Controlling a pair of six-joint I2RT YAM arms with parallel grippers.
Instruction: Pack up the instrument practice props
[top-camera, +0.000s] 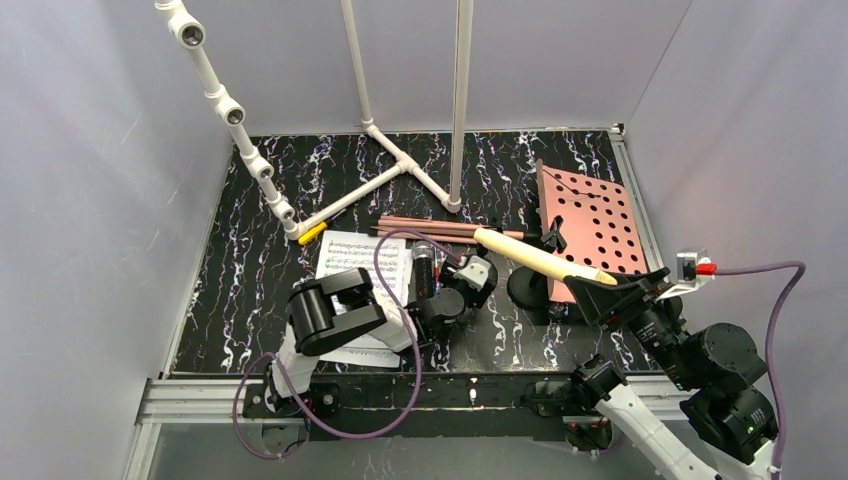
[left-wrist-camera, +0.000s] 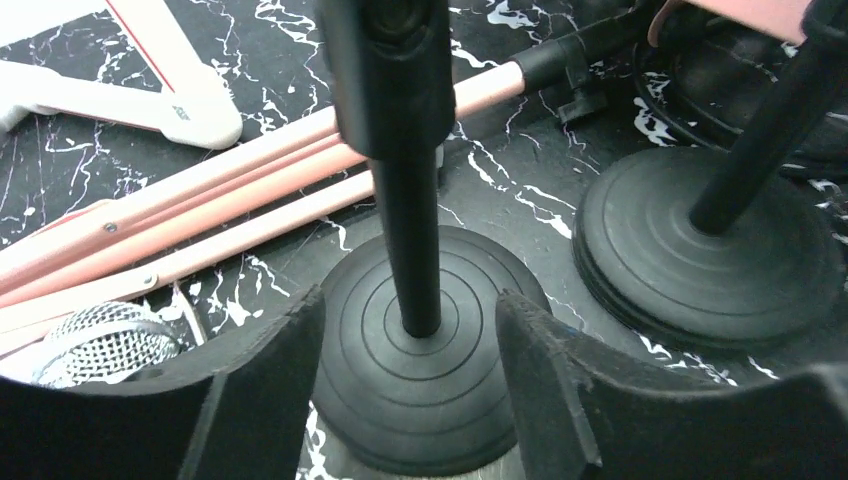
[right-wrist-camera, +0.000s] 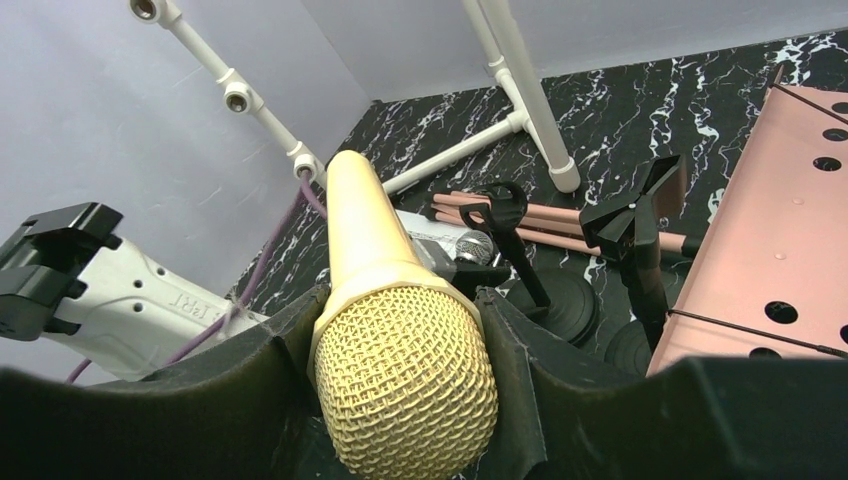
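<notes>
Sheet-music pages (top-camera: 350, 262) lie flat, well left of the pink music board (top-camera: 590, 215), partly under the left arm. The left gripper (left-wrist-camera: 405, 305) sits between the pages and the board with its jaws wide, one finger on each side of the near mic pole (left-wrist-camera: 410, 230). The pole's long axis is upright and passes between the fingers, which do not touch it. The left arm is the nearer one to this pole.

The grey-headed microphone (left-wrist-camera: 100, 335) and copper tripod legs (left-wrist-camera: 200, 210) lie on the table left of the board. A second mic pole (left-wrist-camera: 700, 250) stands just beside the board's near-left corner.

The right gripper (right-wrist-camera: 400, 320) is clamped on the head of the yellow microphone (right-wrist-camera: 400, 400). The handle points left and away over that same corner. No container shows in any view.
</notes>
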